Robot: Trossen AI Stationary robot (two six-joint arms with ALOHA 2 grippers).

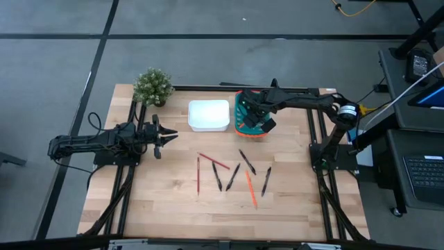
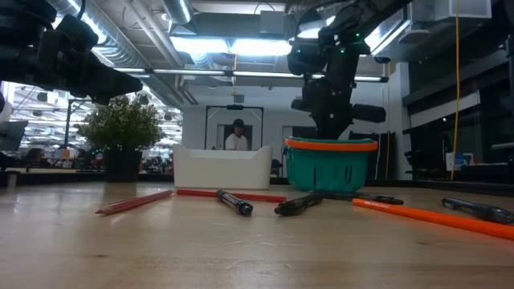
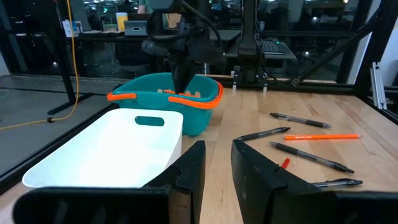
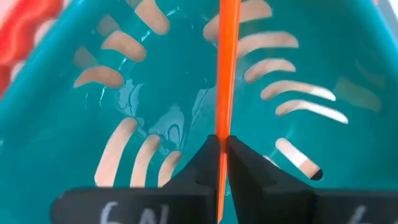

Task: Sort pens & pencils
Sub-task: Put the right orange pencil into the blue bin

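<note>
Pencils first: you have four in all, three lying on the wooden table (image 1: 166, 208) and one orange pencil (image 4: 225, 74) pinched between the fingers of your right gripper (image 4: 219, 163), which hangs inside the teal basket (image 1: 244, 125). In the right wrist view that held pencil runs straight out from the fingertips, its far end over the slotted basket floor. On the table, one red pencil (image 1: 198, 175) lies with its long axis running from the back of the table toward the front edge, a second red pencil (image 1: 214, 161) lies slanted just beside its upper end, and an orange pencil (image 1: 250, 189) lies nearly front to back, tilted slightly, between two pens. Pens number four, all on the table in the same loose row: one pen (image 1: 218, 178) and a second pen (image 1: 232, 176) lean toward each other like a V, a third pen (image 1: 247, 161) slants behind the orange pencil, and a fourth pen (image 1: 266, 180) lies at the right end, almost front to back. A white tray (image 1: 209, 115) sits just beside the basket on its left, with a small potted plant (image 1: 152, 86) at the back left corner. Your left gripper (image 3: 216, 163) waits above the table's left side, fingers parted with nothing between them.
</note>
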